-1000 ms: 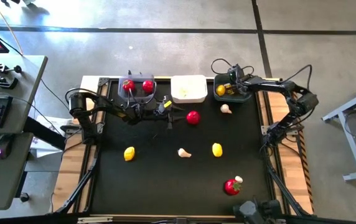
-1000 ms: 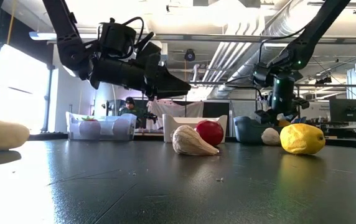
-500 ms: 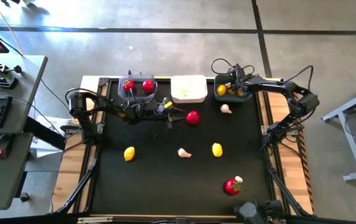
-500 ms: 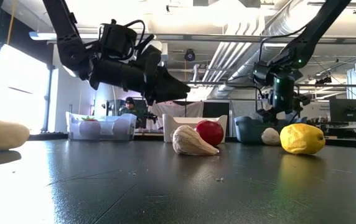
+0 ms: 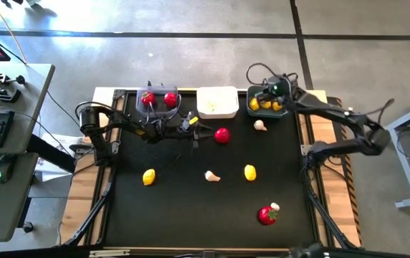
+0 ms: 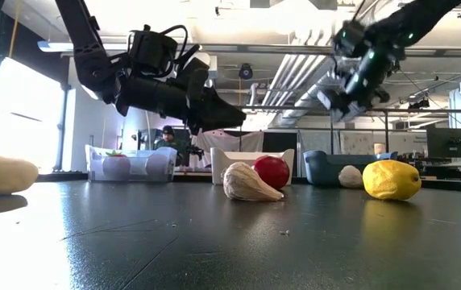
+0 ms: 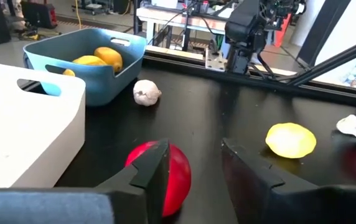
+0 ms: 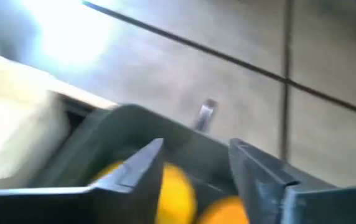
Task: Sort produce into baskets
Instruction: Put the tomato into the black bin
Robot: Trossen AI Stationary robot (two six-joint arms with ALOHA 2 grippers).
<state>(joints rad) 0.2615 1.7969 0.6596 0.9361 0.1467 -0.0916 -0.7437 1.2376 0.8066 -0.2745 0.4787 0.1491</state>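
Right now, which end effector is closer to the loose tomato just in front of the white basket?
Left. The left end effector sits just beside the tomato, jaws open toward it. The right end effector is farther off, above the teal basket holding lemons.

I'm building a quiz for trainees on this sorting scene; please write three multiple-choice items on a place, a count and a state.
1. Where do the lemons already sorted lie?
A. grey basket
B. white basket
C. teal basket

2. How many tomatoes are in the grey basket?
A. none
B. two
C. four

3. How do the left gripper's jaws stand?
A. apart, empty
B. clamped on a garlic bulb
C. clamped on a lemon

Key:
1 C: the lemons sit in the teal basket.
2 B: two tomatoes show in the grey basket.
3 A: the left gripper is parted before the loose tomato.
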